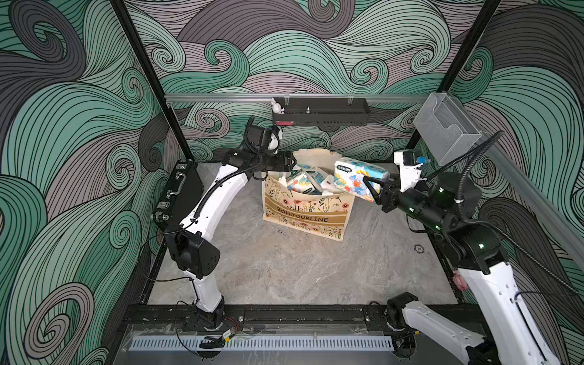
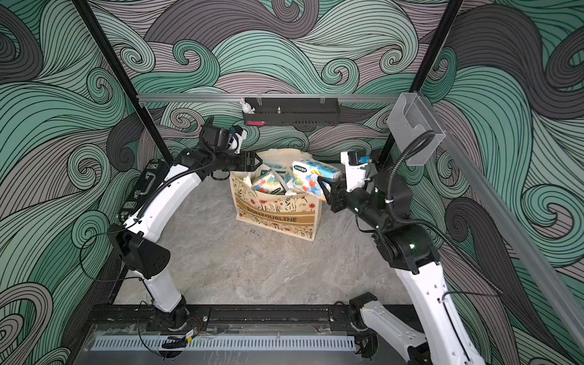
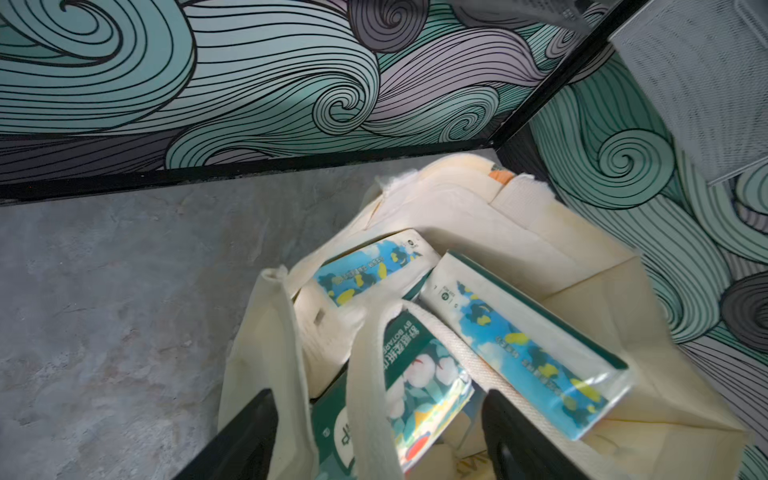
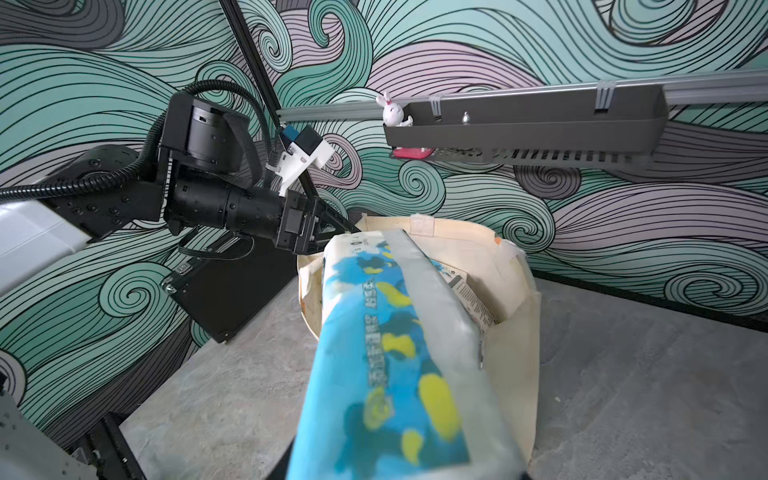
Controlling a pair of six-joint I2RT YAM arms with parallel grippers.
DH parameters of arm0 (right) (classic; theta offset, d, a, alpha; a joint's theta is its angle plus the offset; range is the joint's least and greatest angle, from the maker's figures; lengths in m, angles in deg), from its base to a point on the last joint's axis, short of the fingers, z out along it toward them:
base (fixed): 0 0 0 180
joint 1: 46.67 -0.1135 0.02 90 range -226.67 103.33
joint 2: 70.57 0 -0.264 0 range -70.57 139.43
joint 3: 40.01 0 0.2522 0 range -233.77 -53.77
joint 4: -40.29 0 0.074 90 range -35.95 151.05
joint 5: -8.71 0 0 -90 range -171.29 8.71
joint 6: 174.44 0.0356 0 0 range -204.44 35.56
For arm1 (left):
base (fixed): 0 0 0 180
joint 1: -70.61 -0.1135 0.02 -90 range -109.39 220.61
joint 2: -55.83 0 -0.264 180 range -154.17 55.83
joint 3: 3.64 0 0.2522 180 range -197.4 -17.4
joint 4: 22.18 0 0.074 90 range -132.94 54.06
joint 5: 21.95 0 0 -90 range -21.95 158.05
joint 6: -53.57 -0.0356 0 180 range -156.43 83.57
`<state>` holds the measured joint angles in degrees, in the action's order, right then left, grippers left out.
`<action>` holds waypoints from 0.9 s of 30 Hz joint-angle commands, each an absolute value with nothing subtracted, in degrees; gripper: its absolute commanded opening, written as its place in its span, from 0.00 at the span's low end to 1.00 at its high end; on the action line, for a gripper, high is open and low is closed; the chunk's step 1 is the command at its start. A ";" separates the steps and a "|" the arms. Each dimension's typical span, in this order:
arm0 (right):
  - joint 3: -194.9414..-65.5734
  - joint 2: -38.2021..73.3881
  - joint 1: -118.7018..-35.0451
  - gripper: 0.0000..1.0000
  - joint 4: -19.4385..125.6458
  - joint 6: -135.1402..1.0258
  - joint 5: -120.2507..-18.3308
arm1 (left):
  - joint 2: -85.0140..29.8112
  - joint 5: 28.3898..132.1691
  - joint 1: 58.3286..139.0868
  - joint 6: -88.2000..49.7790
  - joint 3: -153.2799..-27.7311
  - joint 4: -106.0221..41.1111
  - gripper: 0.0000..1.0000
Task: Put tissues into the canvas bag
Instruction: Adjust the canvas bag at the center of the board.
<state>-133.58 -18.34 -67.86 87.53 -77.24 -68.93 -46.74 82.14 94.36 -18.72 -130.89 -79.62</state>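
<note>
The canvas bag (image 1: 305, 218) (image 2: 275, 218) stands upright and open at the back middle of the table. Several tissues packs (image 1: 301, 183) (image 3: 532, 345) lie inside it, blue-yellow printed and one dark green (image 3: 415, 374). My left gripper (image 1: 292, 164) (image 2: 257, 162) (image 3: 379, 395) is open at the bag's left rim, its jaws astride the rim and a cream handle strap. My right gripper (image 1: 368, 186) (image 2: 322, 185) is shut on a blue floral tissues pack (image 1: 357, 177) (image 2: 313, 177) (image 4: 395, 353), held tilted over the bag's right rim. That pack hides the right fingers in the right wrist view.
A black hard briefcase (image 1: 178, 192) leans at the left wall. A black shelf tray (image 1: 319, 112) with a white rabbit figure (image 1: 277, 106) hangs on the back rail above the bag. A grey mesh holder (image 1: 445, 126) juts from the right rail. A small round token (image 1: 418, 248) lies on the table.
</note>
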 commanded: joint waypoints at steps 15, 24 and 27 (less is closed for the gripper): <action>-130.50 -22.25 -67.50 0.41 86.60 -78.19 -71.18 | -40.31 89.28 94.26 -13.70 -125.26 -77.51 0.77; -129.95 -22.72 -67.52 0.41 86.58 -78.20 -71.22 | -39.42 88.27 94.36 -14.38 -124.91 -77.93 0.77; -129.74 -22.74 -67.51 0.41 86.40 -78.29 -71.39 | -40.49 89.37 94.33 -14.34 -125.33 -78.77 0.77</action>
